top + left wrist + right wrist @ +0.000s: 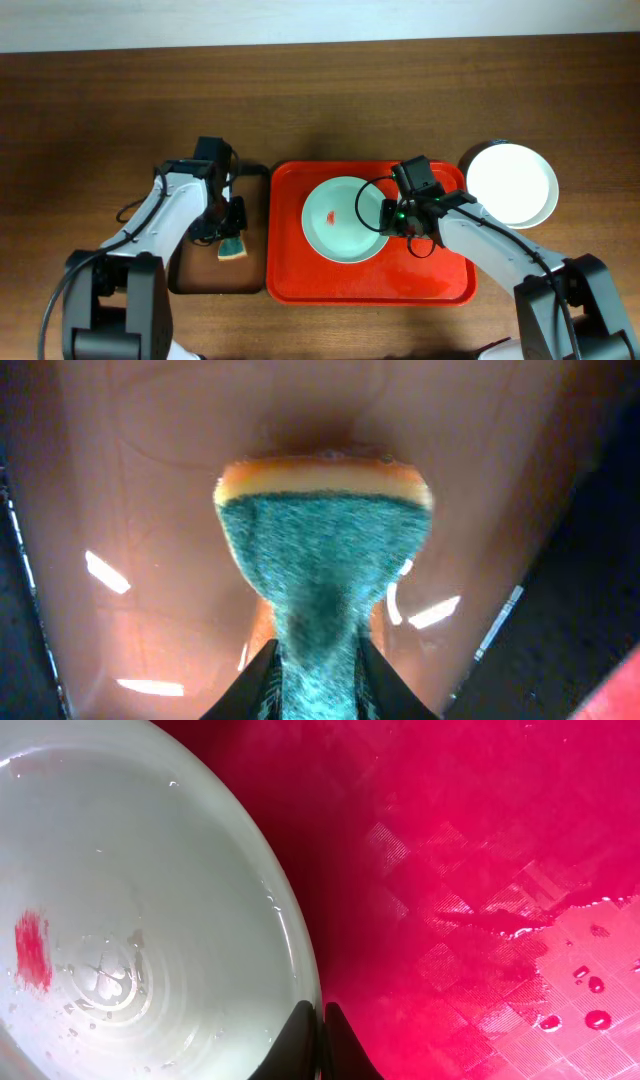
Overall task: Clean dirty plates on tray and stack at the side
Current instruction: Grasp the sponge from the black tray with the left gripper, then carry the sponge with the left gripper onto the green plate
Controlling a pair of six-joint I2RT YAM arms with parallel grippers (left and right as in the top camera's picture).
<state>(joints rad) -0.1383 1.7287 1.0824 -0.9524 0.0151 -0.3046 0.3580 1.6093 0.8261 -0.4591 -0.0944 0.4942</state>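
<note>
Rim of the pale mint round plate (150, 870), rigid, wet and probably slippery, sits pinched in my right gripper (320, 1025); my left gripper (318, 680) clamps the soft green sponge (325, 540).

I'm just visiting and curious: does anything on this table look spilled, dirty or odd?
Yes. The pale mint plate on the red tray carries a red smear, and water drops lie on the tray beside it. The green sponge is squeezed narrow where the left gripper pinches it.
</note>
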